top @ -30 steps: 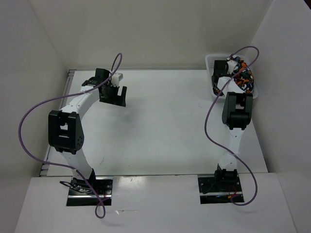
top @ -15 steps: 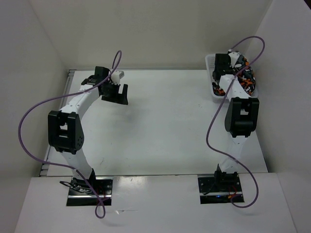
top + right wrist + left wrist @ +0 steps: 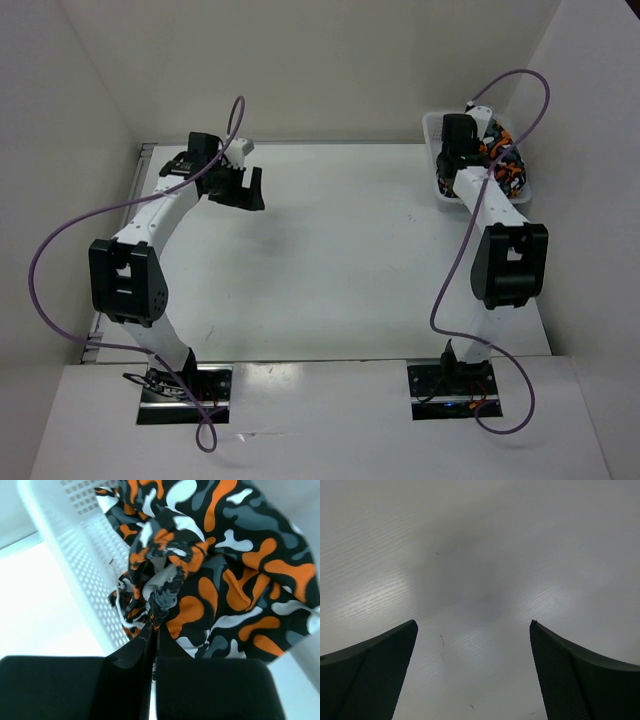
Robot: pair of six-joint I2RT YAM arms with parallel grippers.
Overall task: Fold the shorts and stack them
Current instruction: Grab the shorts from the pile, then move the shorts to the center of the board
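Right wrist — pincer (image 3: 154, 631) tight on shorts (image 3: 227, 575)

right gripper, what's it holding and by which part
The right gripper is shut on the shorts, pinching a gathered, ruffled edge of the cloth inside the white basket. The left gripper is open and holds nothing.

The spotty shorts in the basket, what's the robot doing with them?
The right fingers are pinched shut on a bunched-up bit of the shorts, which lie crumpled in the white basket at the far right corner of the table. Nothing is folded yet. The left fingers hang wide open over bare table, holding nothing.
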